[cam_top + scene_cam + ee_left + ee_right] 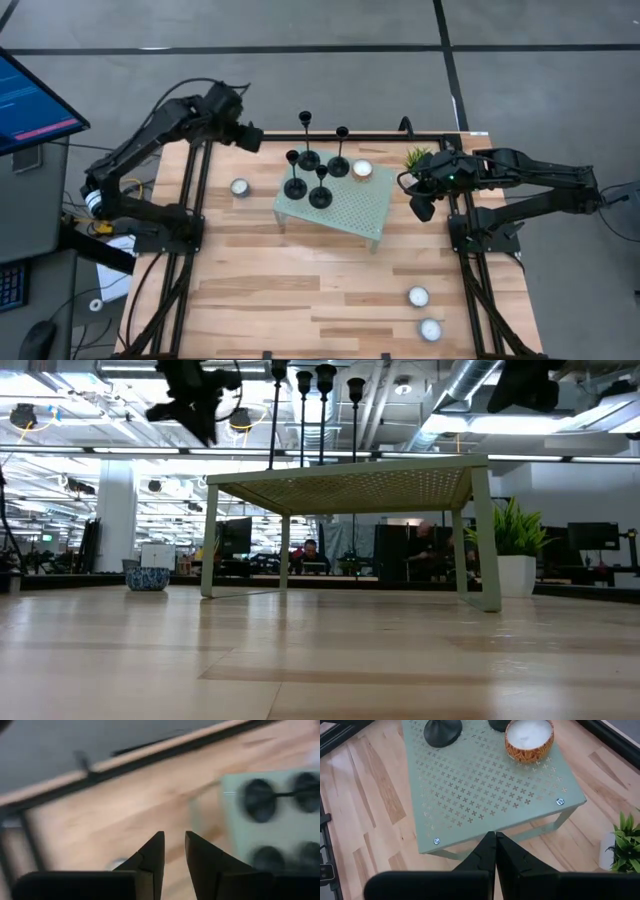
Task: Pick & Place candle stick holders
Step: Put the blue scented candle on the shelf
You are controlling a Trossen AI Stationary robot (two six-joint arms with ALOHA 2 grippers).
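Note:
Four black candle stick holders point(315, 165) stand by their round disc bases on the far left part of a pale green perforated stand point(345, 215); their stems show in the low view point(315, 415). My left gripper point(255, 137) hovers left of them above the table's far left, its fingers point(174, 851) slightly apart and empty. My right gripper point(420, 205) hovers right of the stand, its fingers point(495, 851) shut and empty.
A candle in an orange bowl point(362, 170) sits on the stand's far right. White tealights lie on the table, one at the left point(240, 187) and two near the front right point(418, 297). A small green potted plant point(417, 157) stands at the far right.

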